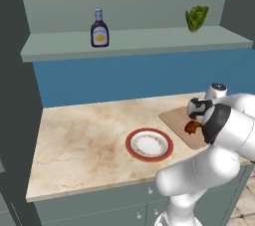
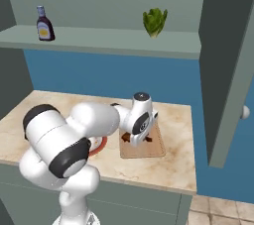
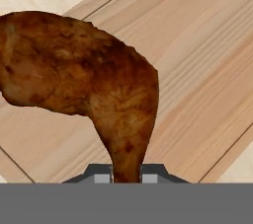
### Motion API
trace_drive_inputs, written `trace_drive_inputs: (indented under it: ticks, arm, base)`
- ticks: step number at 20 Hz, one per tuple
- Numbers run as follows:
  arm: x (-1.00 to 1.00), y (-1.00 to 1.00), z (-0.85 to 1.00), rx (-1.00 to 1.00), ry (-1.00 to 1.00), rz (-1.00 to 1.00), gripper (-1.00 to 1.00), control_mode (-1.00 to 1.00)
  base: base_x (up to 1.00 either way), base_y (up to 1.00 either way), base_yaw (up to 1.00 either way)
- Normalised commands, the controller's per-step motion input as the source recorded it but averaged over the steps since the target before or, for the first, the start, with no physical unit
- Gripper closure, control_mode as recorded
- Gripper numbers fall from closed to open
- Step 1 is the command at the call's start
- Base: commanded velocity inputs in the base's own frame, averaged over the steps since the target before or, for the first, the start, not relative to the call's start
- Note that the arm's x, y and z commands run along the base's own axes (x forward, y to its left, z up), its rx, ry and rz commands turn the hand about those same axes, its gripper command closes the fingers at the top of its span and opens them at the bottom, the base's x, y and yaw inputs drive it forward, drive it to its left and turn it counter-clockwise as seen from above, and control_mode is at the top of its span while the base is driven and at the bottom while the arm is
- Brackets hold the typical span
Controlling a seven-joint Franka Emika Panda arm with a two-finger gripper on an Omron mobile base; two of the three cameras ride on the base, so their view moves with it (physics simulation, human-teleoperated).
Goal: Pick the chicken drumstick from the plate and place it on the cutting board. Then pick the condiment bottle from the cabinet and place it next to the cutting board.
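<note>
Hand view, jaws pinching chicken drumstick (image 3: 84,80) above cutting board (image 3: 197,70), marble counter (image 1: 84,140).

Glossy white, rounded arm (image 1: 209,170) segments joined by dark, near-black bands; short white cylindrical cap on the wrist; black-and-white hand housing; small dark finger tips (image 3: 101,173) with pale grey inner faces.

Marble-topped counter (image 1: 84,145): 1 plate (image 1: 149,145), 1 cutting board (image 1: 179,123) just beside it. Cabinet (image 1: 139,41) shelf: 1 condiment bottle (image 1: 99,29), 1 green leafy vegetable (image 1: 196,18), well apart.
</note>
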Motion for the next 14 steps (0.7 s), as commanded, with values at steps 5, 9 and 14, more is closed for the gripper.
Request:
trace_drive_inputs:
  ticks: [5, 9, 14]
  arm:
    - [0.13, 0.00, -0.26, 0.00, 0.00, 0.00, 1.00, -1.00]
    - [0.13, -0.01, -0.27, 0.00, 0.00, 0.00, 1.00, -1.00]
    - [0.11, -0.01, -0.24, 0.00, -0.01, 0.00, 1.00, -1.00]
  base:
    - [0.00, 0.00, 0.00]
    - [0.00, 0.00, 0.00]
    - [0.00, 0.00, 0.00]
